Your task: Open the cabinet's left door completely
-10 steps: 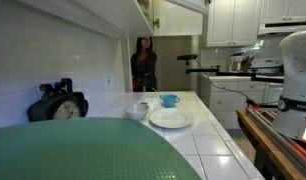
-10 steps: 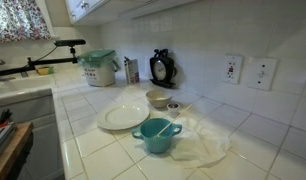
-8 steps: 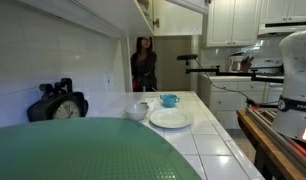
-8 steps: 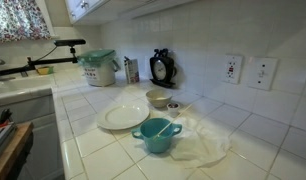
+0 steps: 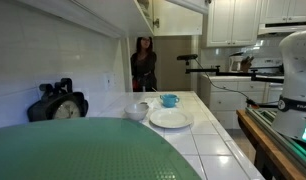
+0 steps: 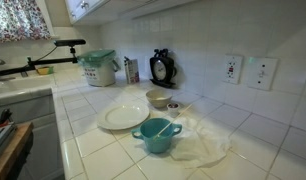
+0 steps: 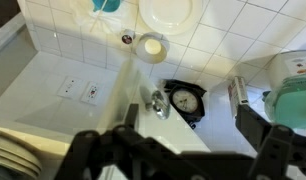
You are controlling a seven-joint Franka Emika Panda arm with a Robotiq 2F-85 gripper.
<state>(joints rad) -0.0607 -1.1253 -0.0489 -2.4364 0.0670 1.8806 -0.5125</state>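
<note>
End effector: the dark two-fingered end effector (image 7: 179,156) fills the bottom of the wrist view, high above the bench. Its jaws are spread wide, with nothing seen clamped between them.
Cabinet: the white wall-hung cabinet with flat doors (image 5: 111,12) runs along the top of an exterior view, above the bench. A pale cream interior shows at its far end.
Left door: the thin plain white slab door (image 5: 146,13) stands swung out from the cabinet front and is seen nearly edge-on. How far it is open cannot be told.
Bench: the white tiled bench (image 6: 88,145) carries the crockery.
Plate: a round white plate (image 6: 123,117) lies flat near the middle of the bench.
Teal bowl: a small teal bowl (image 6: 156,135) with a utensil handle sticking out of it sits just beside the plate.
Cream bowl: a small cream bowl (image 6: 158,98) sits between the plate and the wall.
Clock: a black round clock (image 6: 163,68) stands upright against the tiled wall, behind the cream bowl.
Sockets: two white wall sockets (image 6: 245,70) are set side by side in the tiles, well apart from the clock.
Tub: a pale tub with a green lid (image 6: 98,67) stands near the wall beyond the clock.
Person: a person in dark clothes (image 5: 143,62) stands beyond the far end of the bench.
</note>
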